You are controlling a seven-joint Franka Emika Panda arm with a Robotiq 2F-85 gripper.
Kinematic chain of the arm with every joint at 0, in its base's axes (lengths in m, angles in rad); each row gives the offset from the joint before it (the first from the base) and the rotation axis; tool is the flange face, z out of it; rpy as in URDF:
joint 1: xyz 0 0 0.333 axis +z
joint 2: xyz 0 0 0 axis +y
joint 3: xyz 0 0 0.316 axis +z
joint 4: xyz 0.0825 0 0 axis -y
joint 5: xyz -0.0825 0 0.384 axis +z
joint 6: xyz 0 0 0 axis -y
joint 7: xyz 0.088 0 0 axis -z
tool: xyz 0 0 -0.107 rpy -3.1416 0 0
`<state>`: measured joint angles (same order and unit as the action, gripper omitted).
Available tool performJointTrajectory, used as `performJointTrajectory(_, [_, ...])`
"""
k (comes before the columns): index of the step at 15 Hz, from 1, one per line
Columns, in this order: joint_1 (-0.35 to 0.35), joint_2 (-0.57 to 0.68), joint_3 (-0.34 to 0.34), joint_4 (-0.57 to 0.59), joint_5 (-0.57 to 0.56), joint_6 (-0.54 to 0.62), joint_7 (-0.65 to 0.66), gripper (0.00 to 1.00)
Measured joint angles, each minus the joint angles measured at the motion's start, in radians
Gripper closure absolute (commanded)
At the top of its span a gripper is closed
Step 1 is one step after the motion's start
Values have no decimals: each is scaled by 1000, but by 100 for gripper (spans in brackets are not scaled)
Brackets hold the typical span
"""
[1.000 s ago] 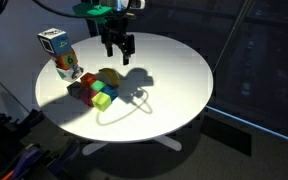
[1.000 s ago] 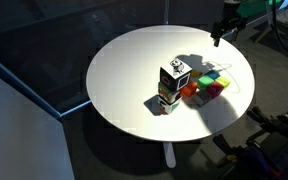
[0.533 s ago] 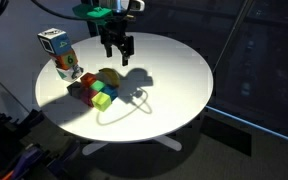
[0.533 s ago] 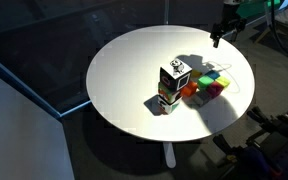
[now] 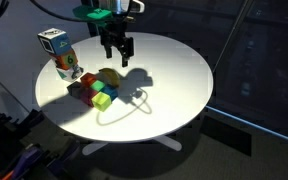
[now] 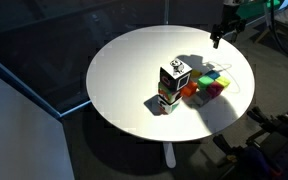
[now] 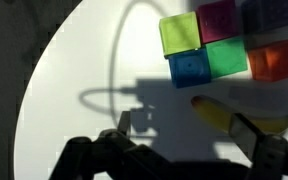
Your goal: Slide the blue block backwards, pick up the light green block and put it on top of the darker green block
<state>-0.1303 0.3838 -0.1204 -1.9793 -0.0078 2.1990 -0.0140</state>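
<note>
In the wrist view the light green block (image 7: 179,33) sits beside a magenta cube (image 7: 217,18). The blue block (image 7: 189,67) is just below it, next to the darker green block (image 7: 227,57). All touch in one cluster. My gripper (image 7: 189,150) is open and empty, hanging above the table short of the cluster. In an exterior view the gripper (image 5: 117,47) hovers behind the cluster, where the light green block (image 5: 103,100) is at the front. The gripper also shows in an exterior view (image 6: 222,33).
An orange cube (image 7: 276,62) and a dark cube (image 7: 274,12) join the cluster. A yellow banana (image 7: 219,113) lies beside it. A printed box (image 5: 56,52) stands on blocks near the edge of the round white table (image 5: 174,85).
</note>
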Motion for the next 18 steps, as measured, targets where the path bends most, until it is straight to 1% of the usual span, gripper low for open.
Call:
performJointTrajectory(4, [0,42,0,0,0,14,0,0])
performJointTrajectory(9, [-2,106,0,3,0,74,-6,0])
performJointTrajectory(13, [-6,145,0,12,0,135,-39,0])
performJointTrajectory(18, [-20,178,11,27,0,178,-82,0])
